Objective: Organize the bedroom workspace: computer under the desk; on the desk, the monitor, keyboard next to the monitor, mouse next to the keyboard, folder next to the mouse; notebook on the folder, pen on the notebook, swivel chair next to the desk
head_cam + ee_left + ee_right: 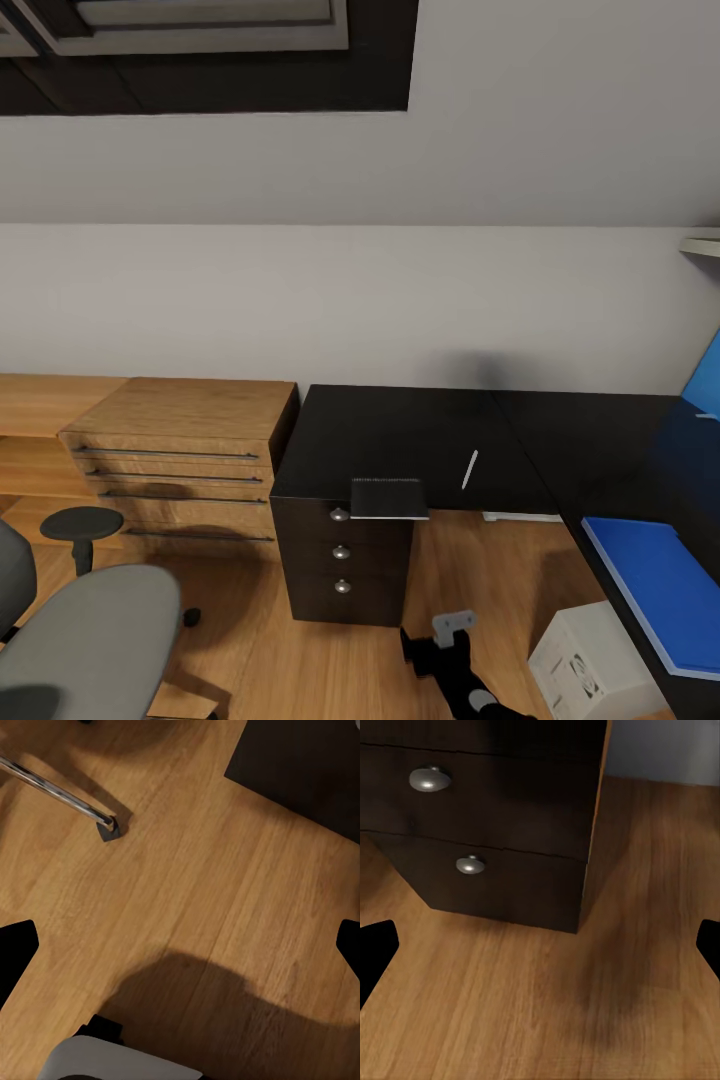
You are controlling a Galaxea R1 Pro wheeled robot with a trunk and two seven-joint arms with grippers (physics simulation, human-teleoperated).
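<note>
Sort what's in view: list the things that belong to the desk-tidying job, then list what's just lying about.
Job things: desk; notebook at its front edge; pen; folder on the desk's right wing; swivel chair; computer on the floor.

Not part of it: wooden drawer chest; skylight.

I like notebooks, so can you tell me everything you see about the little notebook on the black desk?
The notebook is small, thin and dark grey, with a spiral binding along its far edge and a pale near edge. It is closed and lies flat at the front edge of the desk, above the drawers, slightly overhanging. A pale pen lies apart, beside it.
</note>
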